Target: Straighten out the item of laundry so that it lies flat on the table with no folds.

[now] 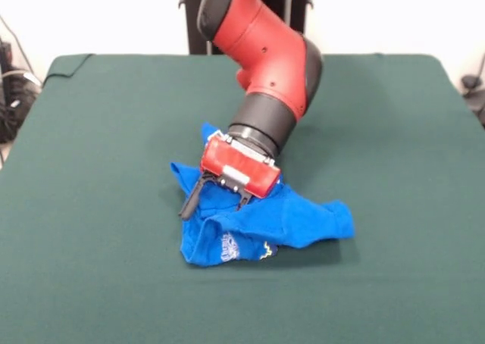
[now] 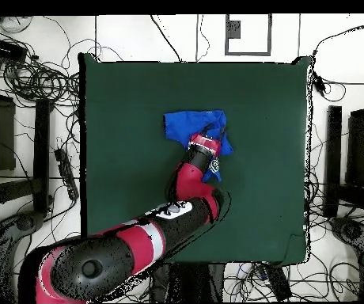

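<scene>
I see a small bright blue shirt (image 1: 261, 219) lying crumpled on a wide green table (image 1: 98, 132), roughly at the table's middle and a little toward the edge farthest from the robot's base. It is bunched into a loose heap, with one flap stretching away from the heap to one side and a scrap of white and yellow print showing on its lower fold. The red and black arm (image 1: 265, 64) slants down onto the shirt, and its gripper (image 1: 216, 196) sits low on the cloth. One dark finger (image 1: 189, 198) angles out over the shirt's edge, the other sits beside the red housing, so the fingers look spread apart; I cannot tell whether any cloth is caught between them.

In my judgement the shirt is light, soft and limp. It will drape and drag rather than slide as one piece, and a pinch may gather several layers at once. I would take hold at an outer edge or corner, such as the tip of the stretched-out flap, and pull away from the heap.
</scene>
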